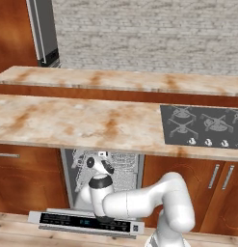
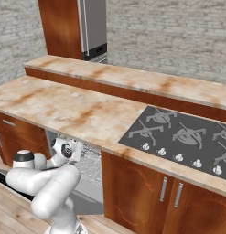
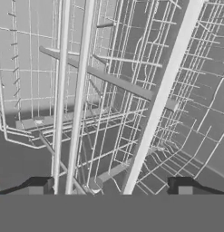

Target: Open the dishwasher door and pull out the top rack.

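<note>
Under the worktop (image 1: 67, 126) the dishwasher door (image 1: 86, 222) lies dropped open, hand (image 3: 111, 188) spread wide and empty at the top rack (image 3: 131, 90) inside the opening; light, stiff, springy wire, so grab its thick front bar.

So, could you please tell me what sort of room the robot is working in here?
A home kitchen, rendered rather than real. A marbled countertop carries a black gas cooktop, reddish-brown wooden cabinets run beneath it, and a dishwasher stands with its door dropped open, showing wire racks.
</note>
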